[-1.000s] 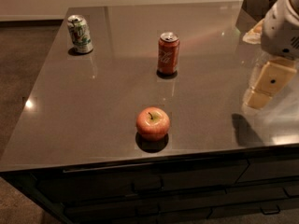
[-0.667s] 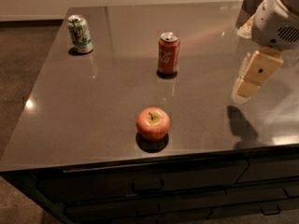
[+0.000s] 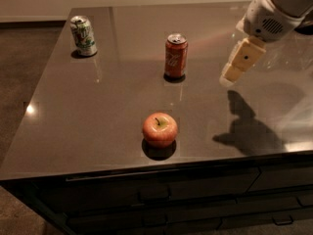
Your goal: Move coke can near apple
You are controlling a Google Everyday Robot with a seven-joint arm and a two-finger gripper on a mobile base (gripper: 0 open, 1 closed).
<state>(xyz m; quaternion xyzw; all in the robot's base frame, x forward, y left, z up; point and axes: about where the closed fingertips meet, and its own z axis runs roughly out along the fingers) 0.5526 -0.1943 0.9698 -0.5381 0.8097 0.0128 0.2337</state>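
Since the dark table carries its three things well apart from one another, the task looks to be at its very start. The robot's white arm reaches in over the far right corner. The claw at its end hangs in the air to the right of the coke can, clear of it and above the surface. Its shadow falls on the table on the near side. Whether the claw is open or closed I cannot tell from this view, but it appears to hold nothing.

The coke can stands upright about the middle of the table, somewhat toward the far side, with nothing touching it. The white-and-green can stands upright at the far left and has no part in the job. The apple sits stem up near the front edge, slightly left of the coke can and well apart from it, with bare table between them.

Judging from this, nothing is done yet. The claw must come left to the coke can, take hold, carry it toward the near edge and set it down just beside the apple.
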